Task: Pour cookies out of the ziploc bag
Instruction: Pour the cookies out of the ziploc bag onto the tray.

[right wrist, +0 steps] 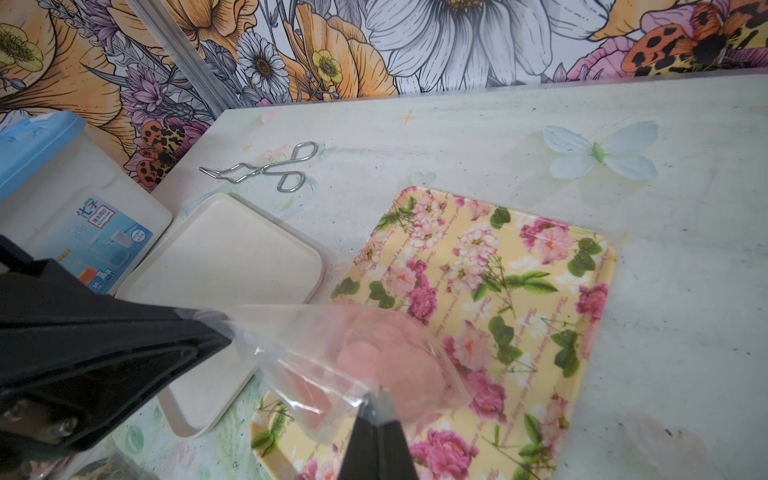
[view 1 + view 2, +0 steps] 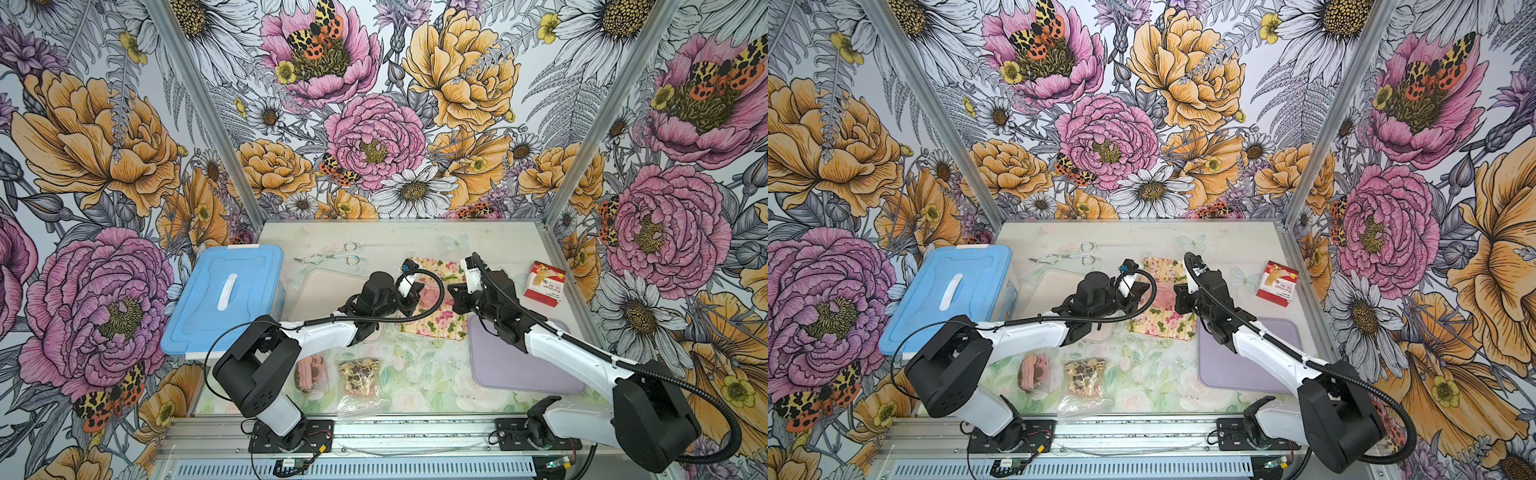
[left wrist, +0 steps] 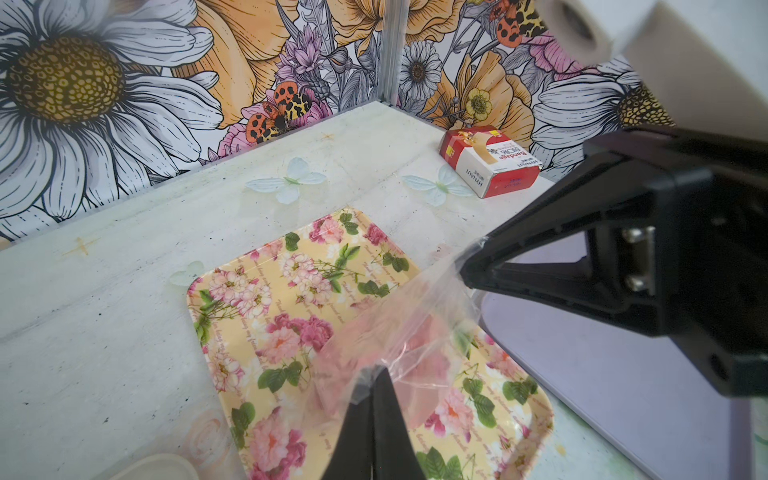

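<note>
Two spare bags (image 2: 359, 376) lie nearer than the floral tray (image 3: 257, 299), untouched. Above the tray, left gripper (image 3: 375, 374) & right gripper (image 1: 379, 395) each pinch a corner of the ziploc bag (image 1: 291, 340), jaws together on the film. Pink cookies (image 1: 374, 353) sit inside. Risks: thin film slips from a pinch, or discs tumble past the tray's rim onto the table (image 3: 104, 291) beyond.

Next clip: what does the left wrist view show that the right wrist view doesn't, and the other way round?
Only left wrist: the bandage box and the lilac mat. Only right wrist: the tongs and the blue-lidded box. Both: the floral tray, the cream tray (just a corner in the left wrist view), and the bag of pink cookies over the floral tray, with the left pincer and right pincer shut on its plastic.
</note>
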{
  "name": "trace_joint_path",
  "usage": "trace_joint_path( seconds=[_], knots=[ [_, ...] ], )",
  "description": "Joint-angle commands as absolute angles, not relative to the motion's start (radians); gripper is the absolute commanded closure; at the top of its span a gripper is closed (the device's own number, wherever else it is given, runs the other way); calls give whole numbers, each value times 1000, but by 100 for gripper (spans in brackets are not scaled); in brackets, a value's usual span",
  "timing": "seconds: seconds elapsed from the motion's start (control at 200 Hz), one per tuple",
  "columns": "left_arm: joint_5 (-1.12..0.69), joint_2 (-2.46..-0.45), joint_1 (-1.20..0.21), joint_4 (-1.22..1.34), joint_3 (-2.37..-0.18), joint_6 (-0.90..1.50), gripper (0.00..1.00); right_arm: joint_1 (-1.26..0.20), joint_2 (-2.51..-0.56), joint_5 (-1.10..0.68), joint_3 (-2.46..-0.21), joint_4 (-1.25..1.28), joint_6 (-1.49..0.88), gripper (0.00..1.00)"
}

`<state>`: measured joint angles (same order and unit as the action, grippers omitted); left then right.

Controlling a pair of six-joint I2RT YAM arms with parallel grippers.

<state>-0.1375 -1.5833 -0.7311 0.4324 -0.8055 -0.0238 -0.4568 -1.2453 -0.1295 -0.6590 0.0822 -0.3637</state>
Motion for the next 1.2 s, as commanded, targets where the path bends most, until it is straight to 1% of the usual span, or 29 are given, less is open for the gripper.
trace_joint_path(
  seconds=[0.0, 0.235, 0.415, 0.55, 0.67, 0.74, 0.78, 0.811, 0.846, 0.881, 0.916, 0.951, 1.021, 1.076, 1.196],
  knots=[
    [-109, -1572, -724, 497, -786, -13, 100, -447, -1235, -89, -654, 109, -343, 100],
    [-100, -1609, -716, 496, -797, -9, 100, -448, -1310, -71, -685, 88, -328, 100],
    [-108, -1612, -713, 481, -806, -6, 100, -448, -1321, -64, -688, 84, -324, 100],
    [-120, -1617, -712, 431, -826, -9, 100, -448, -1327, -73, -693, 78, -327, 100],
    [-164, -1627, -710, 325, -873, -23, 100, -448, -1340, -95, -707, 58, -330, 100],
    [-183, -1630, -709, 311, -879, -21, 100, -448, -1345, -94, -713, 43, -332, 100],
    [-207, -1628, -709, 311, -877, -23, 90, -448, -1348, -90, -719, 33, -331, 100],
    [-231, -1628, -711, 311, -877, -29, 76, -449, -1350, -88, -721, 26, -330, 100],
    [-250, -1625, -712, 307, -875, -48, 64, -448, -1352, -85, -722, 25, -327, 100],
    [-251, -1621, -716, 300, -872, -74, 56, -448, -1354, -85, -721, 25, -327, 100],
    [-245, -1616, -719, 299, -865, -98, 50, -448, -1361, -89, -723, 26, -327, 100],
    [-244, -1615, -719, 299, -859, -119, 45, -448, -1368, -95, -725, 26, -328, 100],
    [-242, -1616, -719, 297, -854, -136, 40, -448, -1384, -105, -736, 12, -330, 100],
    [-255, -1618, -724, 283, -859, -152, 33, -448, -1396, -112, -747, 1, -333, 100],
    [-243, -1640, -736, 217, -890, -198, 32, -448, -1419, -140, -764, -22, -343, 100]
  ],
)
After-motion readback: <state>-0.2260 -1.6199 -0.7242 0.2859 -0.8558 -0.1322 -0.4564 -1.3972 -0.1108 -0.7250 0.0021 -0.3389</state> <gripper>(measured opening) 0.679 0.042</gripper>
